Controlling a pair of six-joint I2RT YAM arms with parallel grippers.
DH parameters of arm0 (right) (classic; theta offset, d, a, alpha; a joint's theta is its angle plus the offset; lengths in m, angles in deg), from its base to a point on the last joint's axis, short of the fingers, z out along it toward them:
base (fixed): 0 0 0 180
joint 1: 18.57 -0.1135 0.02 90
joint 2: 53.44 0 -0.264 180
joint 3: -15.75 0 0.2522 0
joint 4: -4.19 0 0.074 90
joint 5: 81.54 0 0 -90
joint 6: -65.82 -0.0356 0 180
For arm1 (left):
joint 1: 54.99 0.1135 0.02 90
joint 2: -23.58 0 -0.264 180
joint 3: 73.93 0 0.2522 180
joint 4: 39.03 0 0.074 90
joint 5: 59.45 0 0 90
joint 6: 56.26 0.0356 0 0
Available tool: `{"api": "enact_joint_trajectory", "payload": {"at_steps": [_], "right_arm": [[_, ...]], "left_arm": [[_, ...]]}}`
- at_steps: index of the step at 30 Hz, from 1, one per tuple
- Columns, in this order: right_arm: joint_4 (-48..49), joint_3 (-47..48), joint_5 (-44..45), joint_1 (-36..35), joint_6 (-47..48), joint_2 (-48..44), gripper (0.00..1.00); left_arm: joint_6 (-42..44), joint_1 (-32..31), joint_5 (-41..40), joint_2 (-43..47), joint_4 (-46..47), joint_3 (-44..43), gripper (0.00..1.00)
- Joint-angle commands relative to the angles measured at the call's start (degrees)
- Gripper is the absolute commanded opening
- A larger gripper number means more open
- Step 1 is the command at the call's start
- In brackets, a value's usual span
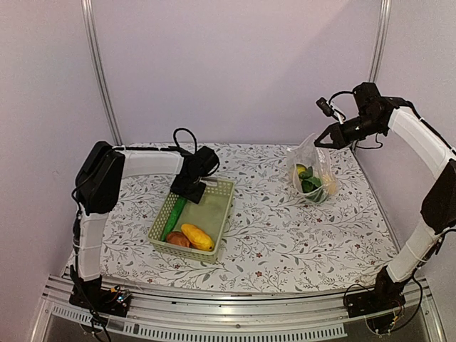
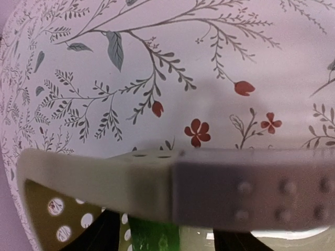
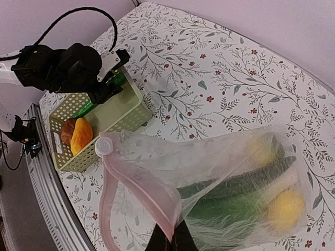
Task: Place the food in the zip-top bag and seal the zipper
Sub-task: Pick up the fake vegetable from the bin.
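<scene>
**Operator:** Status of the left gripper [image 1: 187, 191]?

**Technician:** It sits low at the far corner of the basket [image 1: 225, 217], with its fingers [image 2: 99, 238] on either side of the cucumber [image 1: 173, 216]. Whether they clamp it cannot be determined. Hazard: the cucumber is long and lies along the basket wall. Lifted by one end, it may swing, catch the rim and drag the basket.

**Operator:** Other food?

**Technician:** A brown fruit [image 1: 177, 239] and an orange piece [image 1: 198, 236] lie at the near end of the basket, not yet bagged.

**Operator:** And the bag [image 1: 313, 174]?

**Technician:** It is at the far right of the table and holds lemons [image 3: 285, 209] and green pieces. The right gripper [image 1: 329, 137] pinches its top edge at the pink zipper [image 3: 133, 180], jaws closed on the plastic. Hazard: only one side of the mouth is held, so the opening may sag shut. If the thin film slips, the contents may tip out.
</scene>
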Motion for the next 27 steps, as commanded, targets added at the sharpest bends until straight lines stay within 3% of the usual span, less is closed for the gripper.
{"api": "enact_joint_trajectory", "payload": {"at_steps": [1,7,22,27], "right_arm": [[0.4,-1.0,-0.4,-0.6,0.6,-1.6,0.00],[0.4,-1.2,-0.3,-0.7,0.6,-1.5,0.00],[0.5,-1.7,-0.4,-0.9,0.6,-1.6,0.00],[0.4,-1.5,-0.2,-1.1,0.6,-1.7,0.00]], "left_arm": [[1.0,1.0,0.2,-2.5,-0.6,-1.9,0.60],[0.8,1.1,1.5,-3.9,-0.4,-3.0,0.56],[-1.7,-0.7,1.1,2.6,-1.9,-2.9,0.13],[-1.8,-2.5,0.0,6.2,-4.0,-5.5,0.11]]}}
